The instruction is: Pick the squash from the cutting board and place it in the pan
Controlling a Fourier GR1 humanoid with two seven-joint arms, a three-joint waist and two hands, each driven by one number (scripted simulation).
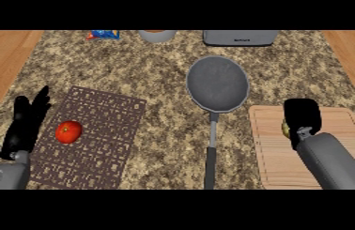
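Far left edge: left hand (24, 123), black, resting with fingers straight, pointing up and slightly spread. It holds nothing. Its grey forearm (12, 175) enters at the lower corner.

Just beside it, a dark brown lattice-patterned mat (104, 111) lies on the speckled granite counter (159, 74). A red tomato (68, 132) sits on the mat's left part, near the left hand but apart from it.

Along the back edge, partly cut off: a blue packet (103, 34), a pale round vessel (157, 35), then a grey appliance (240, 37).

Centre: grey pan (218, 81), round and shallow, nothing in it. Its long handle (211, 154) runs straight toward the lower edge.

Right: light wooden cutting board (273, 163), just beside the pan's handle and apart from it. The right hand (303, 114) is over the board's upper part, back of the hand toward the camera, with the grey forearm (326, 158) behind it.

The squash (285, 127) shows only as a thin yellow-olive sliver at that hand's left edge, over the board and well short of the pan. Its shape and the rest of its surface are hidden under the hand. Whether the hand is clasped on it or only lies over it cannot be told.
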